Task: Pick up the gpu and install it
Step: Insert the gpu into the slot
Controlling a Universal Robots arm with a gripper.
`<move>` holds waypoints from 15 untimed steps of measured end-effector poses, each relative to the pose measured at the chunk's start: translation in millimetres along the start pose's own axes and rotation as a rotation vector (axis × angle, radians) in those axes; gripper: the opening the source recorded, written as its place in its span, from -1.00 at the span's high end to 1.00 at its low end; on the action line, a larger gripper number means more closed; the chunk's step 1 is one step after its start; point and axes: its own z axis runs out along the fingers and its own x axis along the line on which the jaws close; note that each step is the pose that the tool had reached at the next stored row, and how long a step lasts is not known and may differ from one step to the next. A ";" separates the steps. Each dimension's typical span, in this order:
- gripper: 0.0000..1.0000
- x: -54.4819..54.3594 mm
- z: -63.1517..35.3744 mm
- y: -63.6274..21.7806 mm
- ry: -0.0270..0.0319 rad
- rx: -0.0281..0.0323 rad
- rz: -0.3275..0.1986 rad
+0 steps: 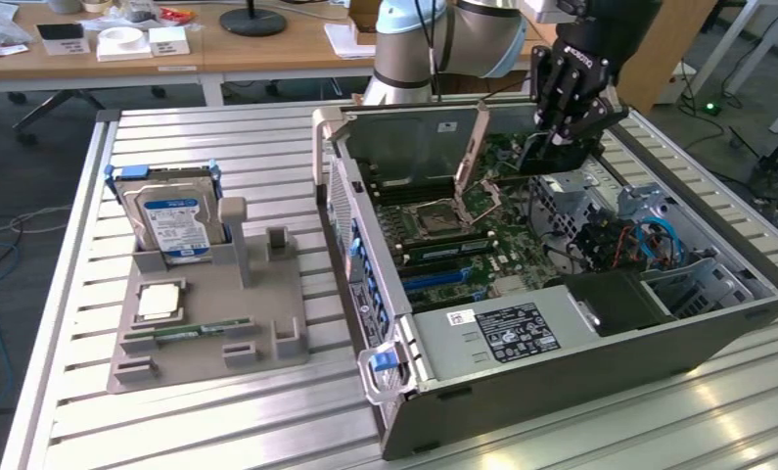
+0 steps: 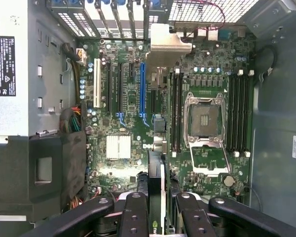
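Gripper (image 2: pixel 158 210) holds the gpu (image 2: pixel 156 173) edge-on over the open computer case (image 1: pixel 559 382).

Its black fingers (image 2: pixel 133 212), dotted with round screw holes, are clamped on the gpu, a slim dark card hanging above the green motherboard (image 2: pixel 123 148) inside the grey sheet-metal case. Long narrow slots line the board, one of them blue (image 2: pixel 142 89), beside a square silver processor socket (image 2: pixel 205 118). On the slatted aluminium tabletop (image 1: pixel 232 147), well apart from the case, a grey moulded holder (image 1: pixel 205 367) carries an upright silver hard drive (image 1: pixel 173 220) with a blue-white label.

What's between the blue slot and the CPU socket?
Wrist view: two long black memory slots run between the blue slot and the CPU socket.
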 end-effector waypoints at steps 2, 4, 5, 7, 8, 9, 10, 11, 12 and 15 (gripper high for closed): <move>0.47 0.0 1.7 0.0 0.0000 0.0001 0.000; 0.47 0.1 3.3 0.2 0.0001 0.0003 0.000; 0.47 0.1 4.2 0.2 0.0000 0.0004 0.000; 0.47 0.1 4.7 0.2 0.0002 0.0004 0.000; 0.47 0.1 4.7 0.2 0.0003 0.0004 0.000; 0.47 0.1 4.7 0.2 0.0003 0.0004 0.000; 0.47 0.1 4.7 0.2 0.0002 0.0005 0.000; 0.47 0.0 5.1 0.4 -0.0001 0.0006 0.000; 0.47 0.1 5.9 0.9 0.0000 0.0016 0.000; 0.47 0.1 8.2 2.3 0.0000 0.0046 0.000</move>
